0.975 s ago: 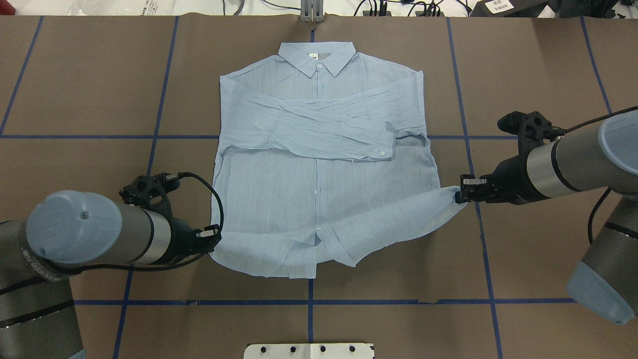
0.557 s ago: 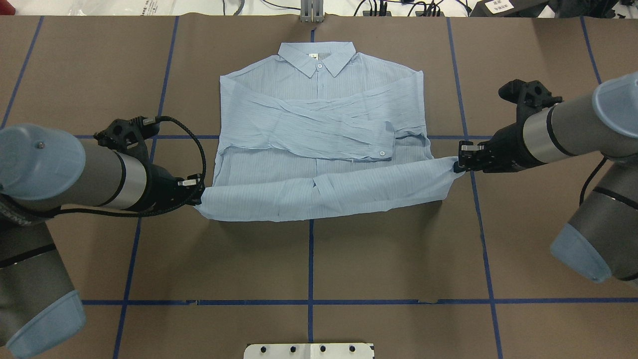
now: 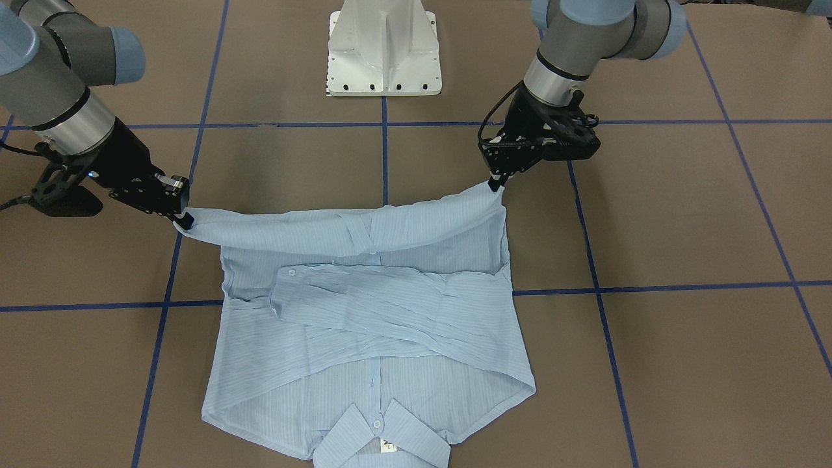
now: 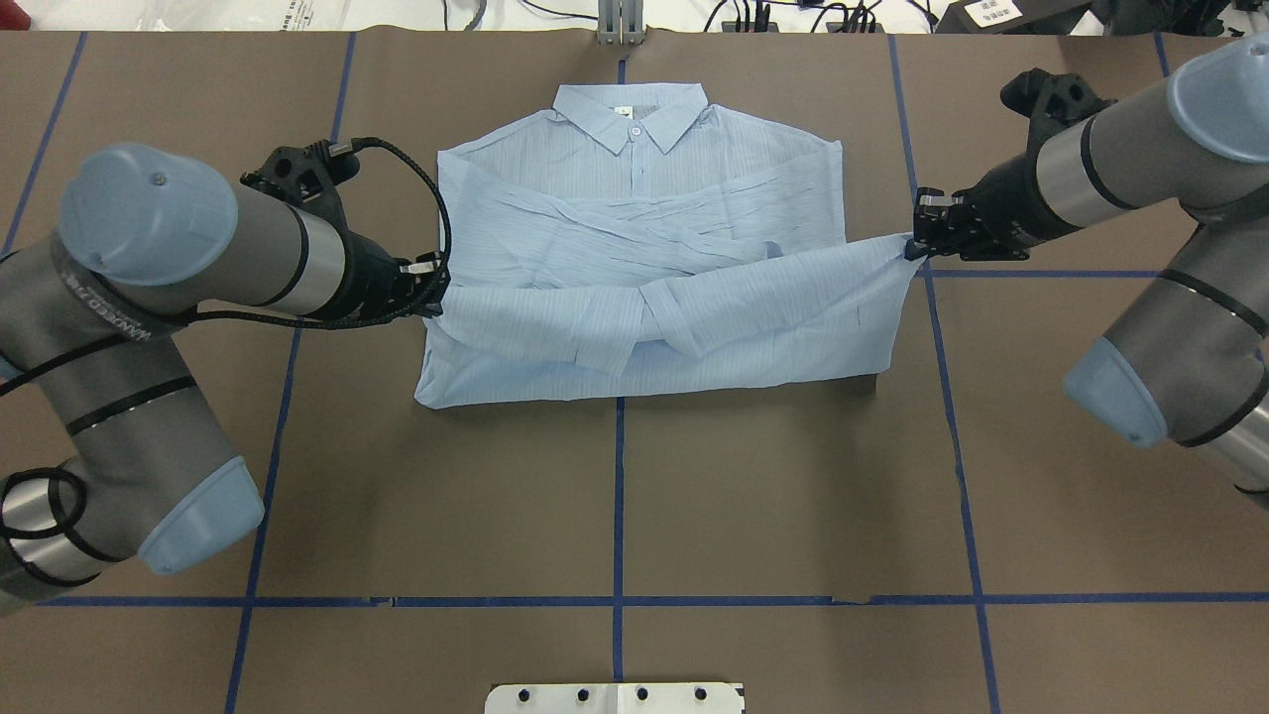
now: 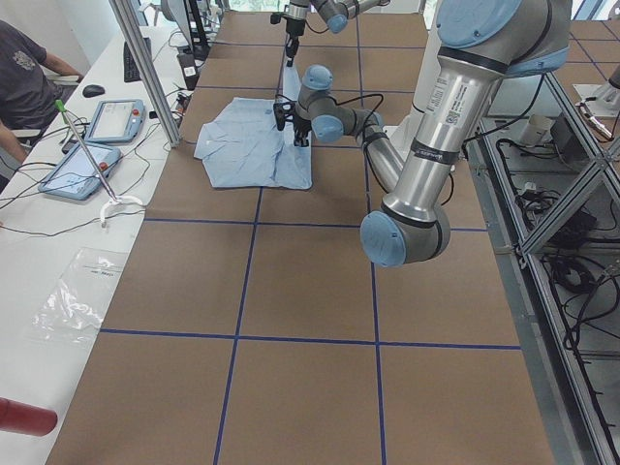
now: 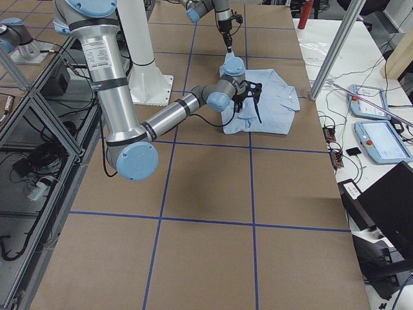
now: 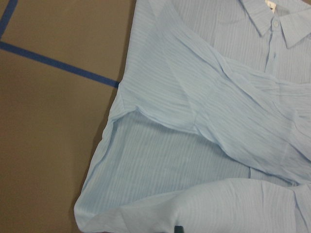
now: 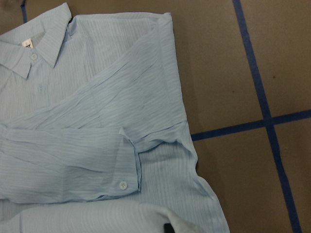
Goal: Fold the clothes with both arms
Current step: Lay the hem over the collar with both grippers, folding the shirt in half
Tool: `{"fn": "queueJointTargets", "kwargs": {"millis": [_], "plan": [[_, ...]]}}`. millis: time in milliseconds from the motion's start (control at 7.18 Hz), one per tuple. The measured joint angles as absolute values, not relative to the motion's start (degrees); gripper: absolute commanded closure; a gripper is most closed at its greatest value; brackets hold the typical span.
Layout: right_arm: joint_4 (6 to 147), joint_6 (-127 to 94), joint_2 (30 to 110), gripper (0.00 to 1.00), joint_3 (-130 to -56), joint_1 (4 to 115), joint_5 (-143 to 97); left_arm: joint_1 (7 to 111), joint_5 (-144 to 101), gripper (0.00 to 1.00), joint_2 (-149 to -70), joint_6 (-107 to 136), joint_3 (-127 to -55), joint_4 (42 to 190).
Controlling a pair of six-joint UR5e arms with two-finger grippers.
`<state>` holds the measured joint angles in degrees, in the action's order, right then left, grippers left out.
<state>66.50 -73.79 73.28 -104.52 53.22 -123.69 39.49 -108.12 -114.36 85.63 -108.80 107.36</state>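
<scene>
The light blue shirt (image 4: 634,178) lies face up on the brown table, collar at the far side, sleeves crossed over its chest. My left gripper (image 4: 434,297) is shut on the hem's left corner. My right gripper (image 4: 912,243) is shut on the hem's right corner. The hem hangs stretched between them above the shirt's middle, so the lower part is doubled over. In the front-facing view the shirt (image 3: 390,338) shows with the left gripper (image 3: 495,184) on the view's right and the right gripper (image 3: 184,221) on its left. Both wrist views show the shirt below (image 7: 194,145) (image 8: 97,97).
The white pedestal base (image 3: 385,49) stands at the near table edge. Blue tape lines (image 4: 618,496) grid the brown table cover. A metal post (image 4: 620,25) stands behind the collar. A side bench with tablets (image 5: 114,121) and an operator (image 5: 24,68) shows in the exterior left view.
Both grippers have carried the hem away from the robot toward the collar. The hem rose off the table and now spans the shirt's middle, with the lower body doubled over.
</scene>
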Motion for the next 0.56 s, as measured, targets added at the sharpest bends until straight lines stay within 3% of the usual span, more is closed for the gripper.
{"fn": "queueJointTargets", "kwargs": {"millis": [557], "plan": [[66.5, -73.8, 63.0, 1.00, -92.0, 57.1, -124.1, 47.1, -112.1, 1.00, -121.3, 83.7, -95.6, 115.4]]}}
